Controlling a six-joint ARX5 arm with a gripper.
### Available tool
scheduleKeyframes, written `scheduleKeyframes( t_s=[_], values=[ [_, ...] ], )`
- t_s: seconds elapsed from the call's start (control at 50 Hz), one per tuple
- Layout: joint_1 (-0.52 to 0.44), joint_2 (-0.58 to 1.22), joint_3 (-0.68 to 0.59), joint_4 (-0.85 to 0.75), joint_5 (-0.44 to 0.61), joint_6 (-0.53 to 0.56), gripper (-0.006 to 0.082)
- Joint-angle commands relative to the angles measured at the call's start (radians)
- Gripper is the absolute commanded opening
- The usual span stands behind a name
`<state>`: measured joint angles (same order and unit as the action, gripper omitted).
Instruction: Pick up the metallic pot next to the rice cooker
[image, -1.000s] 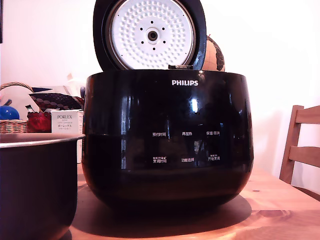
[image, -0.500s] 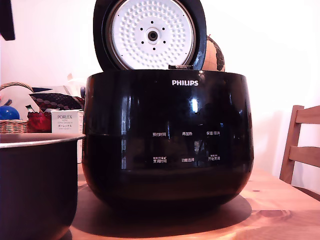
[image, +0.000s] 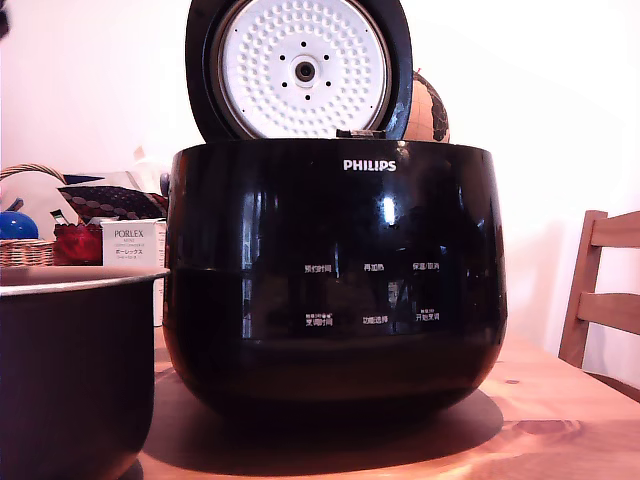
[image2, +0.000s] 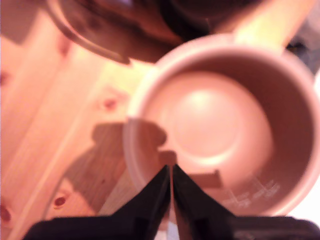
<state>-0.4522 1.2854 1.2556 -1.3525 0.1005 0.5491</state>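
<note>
Wrist view: jaws pressed together above the metallic pot (image2: 210, 120).

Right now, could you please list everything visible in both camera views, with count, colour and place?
rice cooker: one, glossy black with white PHILIPS lettering, centre of the exterior view, on the table.
lid: one, black with white dimpled inner plate, standing open above the cooker.
metallic pot: one, dark with pale rim, at the exterior view's left beside the cooker; looks empty in the wrist view.
table: one, light wood, under everything.
chair: one, brown wood, exterior view's right.
wicker basket: one, tan, far left behind the pot.
blue ball: one, in the basket.
PORLEX box: one, white, behind the pot.
gripper: one, black, fingertips nearly together above the pot's rim.
</note>
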Motion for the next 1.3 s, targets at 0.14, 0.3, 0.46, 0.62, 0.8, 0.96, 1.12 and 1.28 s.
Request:
scheduleKeyframes(
  t_s=[0.14,0.3,0.46,0.62,0.8,0.96,1.12,1.28],
  values=[
    [0.038,0.06,-0.018,0.071,0.005,0.046,0.0292],
    [0.051,0.146,-0.018,0.071,0.024,0.046,0.0295],
    [0.051,0.168,-0.018,0.055,0.023,-0.007,0.0296],
    [0.051,0.152,-0.018,0.059,-0.011,-0.014,0.0296],
    [0.076,0.163,-0.018,0.101,-0.016,-0.006,0.0353],
    [0.08,0.182,-0.019,0.1,-0.014,0.001,0.0366],
    [0.08,0.216,-0.019,0.106,-0.011,0.002,0.0366],
    [0.08,0.249,-0.019,0.111,-0.011,0.002,0.0366]
  ],
)
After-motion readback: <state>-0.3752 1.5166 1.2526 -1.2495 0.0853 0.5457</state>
